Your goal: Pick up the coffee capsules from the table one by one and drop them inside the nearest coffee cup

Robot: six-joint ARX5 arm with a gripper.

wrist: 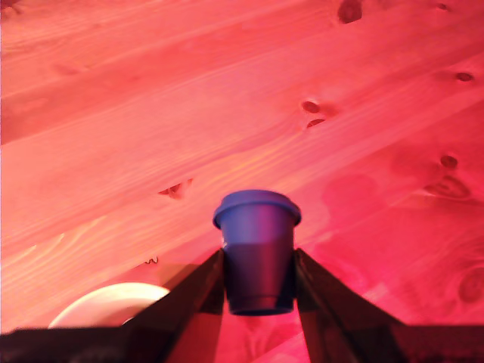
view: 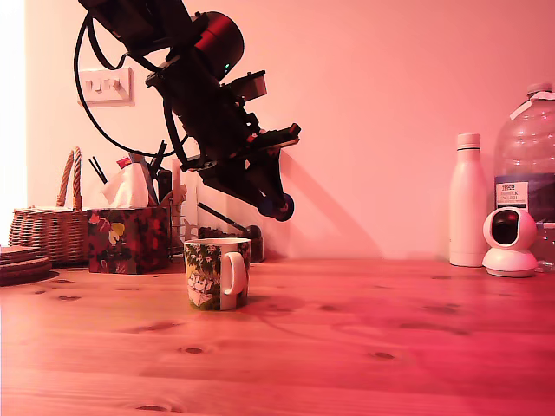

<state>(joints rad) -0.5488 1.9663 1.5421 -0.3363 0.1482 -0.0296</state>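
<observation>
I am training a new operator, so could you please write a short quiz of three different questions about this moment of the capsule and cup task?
1. True or false: the gripper is empty.
2. Multiple choice: in the exterior view, where is the coffee capsule relative to the coffee cup? A) inside the cup B) lying on the table beside the cup C) in the air, higher than the cup and toward the exterior view's right
3. Short answer: which part of the cup shows in the wrist view?

Key:
1. False. The fingers press on both sides of the capsule.
2. C.
3. Only part of its pale rim, near the fingers; the table fills the rest.
</observation>
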